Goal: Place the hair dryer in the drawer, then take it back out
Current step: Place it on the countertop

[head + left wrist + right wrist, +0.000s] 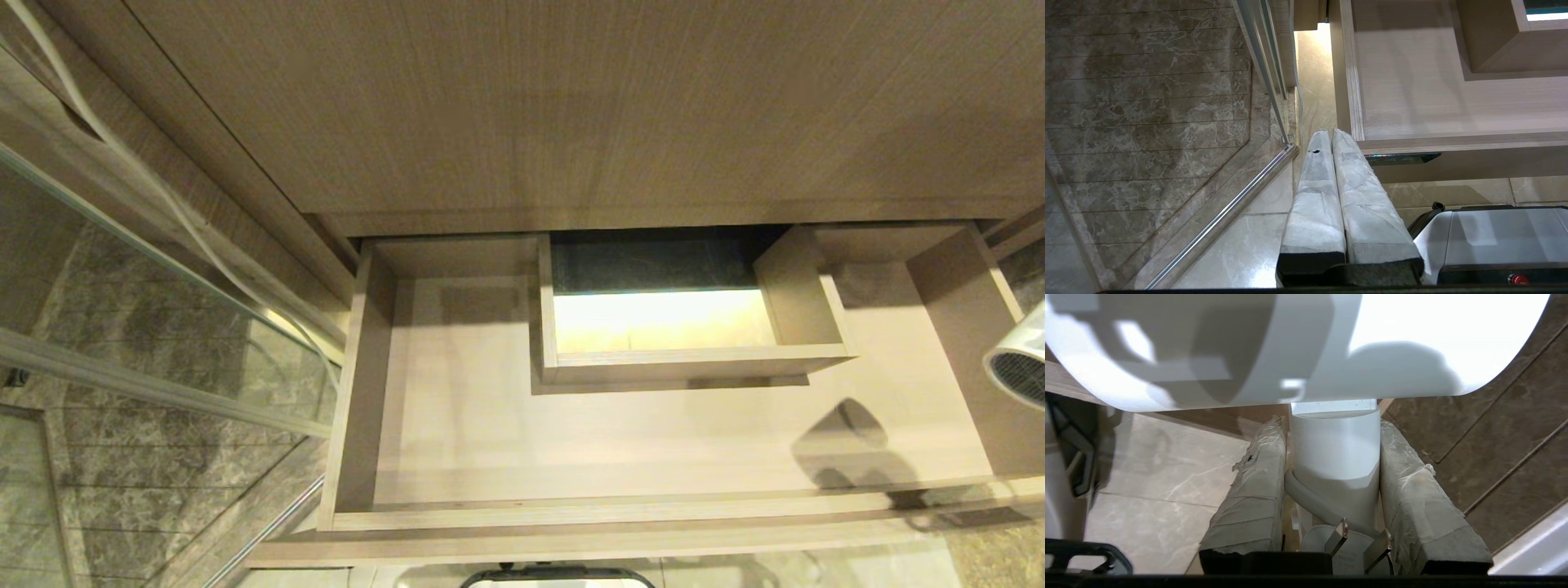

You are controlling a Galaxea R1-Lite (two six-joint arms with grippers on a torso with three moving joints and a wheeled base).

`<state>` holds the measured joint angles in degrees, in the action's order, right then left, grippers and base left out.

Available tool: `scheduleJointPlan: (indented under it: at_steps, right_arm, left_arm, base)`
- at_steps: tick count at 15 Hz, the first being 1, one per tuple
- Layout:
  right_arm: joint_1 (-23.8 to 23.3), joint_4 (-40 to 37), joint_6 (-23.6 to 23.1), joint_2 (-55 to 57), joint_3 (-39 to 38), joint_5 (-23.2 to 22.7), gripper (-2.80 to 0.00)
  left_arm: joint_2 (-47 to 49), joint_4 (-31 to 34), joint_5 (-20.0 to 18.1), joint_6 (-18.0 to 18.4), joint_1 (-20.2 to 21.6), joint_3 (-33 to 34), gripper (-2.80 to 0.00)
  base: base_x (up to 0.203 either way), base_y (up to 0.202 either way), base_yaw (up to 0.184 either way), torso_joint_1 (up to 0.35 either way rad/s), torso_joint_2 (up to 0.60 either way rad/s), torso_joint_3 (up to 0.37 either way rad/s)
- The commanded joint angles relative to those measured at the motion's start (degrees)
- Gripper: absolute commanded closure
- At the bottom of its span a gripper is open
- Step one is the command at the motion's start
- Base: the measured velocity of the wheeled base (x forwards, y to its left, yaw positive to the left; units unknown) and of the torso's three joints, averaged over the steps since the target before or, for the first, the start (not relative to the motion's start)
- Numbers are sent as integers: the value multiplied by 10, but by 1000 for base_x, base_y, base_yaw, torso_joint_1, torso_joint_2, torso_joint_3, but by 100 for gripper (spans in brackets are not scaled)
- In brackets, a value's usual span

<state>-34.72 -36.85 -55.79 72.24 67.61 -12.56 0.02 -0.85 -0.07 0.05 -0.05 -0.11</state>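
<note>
The drawer (571, 519) stands pulled out, wide, shallow and light wood-grain, with a boxed cut-out (694, 359) at its back. Nothing lies on its floor. The white hair dryer (1019, 367) shows only at the right edge of the head view, grey grille first, over the drawer's right wall. Its shadow falls on the drawer floor. My right gripper (1332, 425) is shut on the hair dryer's handle (1336, 453), with the barrel across the tips and the cord and plug (1355, 543) tucked between the fingers. My left gripper (1330, 132) hangs shut and empty beside the drawer's left front corner (1359, 143).
A glass shower door with a chrome rail (163, 269) stands close on the left. Marble floor tiles lie below. The cabinet front (571, 106) rises behind the drawer. My own base (1494, 237) sits just in front of the drawer's labelled front (1400, 158).
</note>
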Motion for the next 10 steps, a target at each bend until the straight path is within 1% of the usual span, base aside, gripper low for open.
scheduleJointPlan:
  at_steps: [1,4,6,7,9,10]
  right_arm:
    - [0,-2,8,-3,-1,-2,0]
    - [0,-2,15,-5,-1,-2,0]
    - [0,-1,15,-8,-2,-11,0]
    - [-2,-1,16,-8,-1,-31,0]
    - [-9,4,16,-11,-3,-56,0]
    - [-10,9,16,-15,-6,-65,0]
  left_arm:
    - [1,0,0,0,0,1,0]
    - [0,0,0,0,0,0,0]
    - [1,0,0,0,0,0,0]
    - [1,0,0,0,0,0,0]
    - [1,0,0,0,0,0,0]
    - [1,0,0,0,0,1,0]
  base:
    - [0,0,0,0,0,0]
    - [0,0,0,0,0,0]
    - [0,0,0,0,0,0]
    - [0,0,0,0,0,0]
    - [0,0,0,0,0,0]
    - [0,0,0,139,-173,-27]
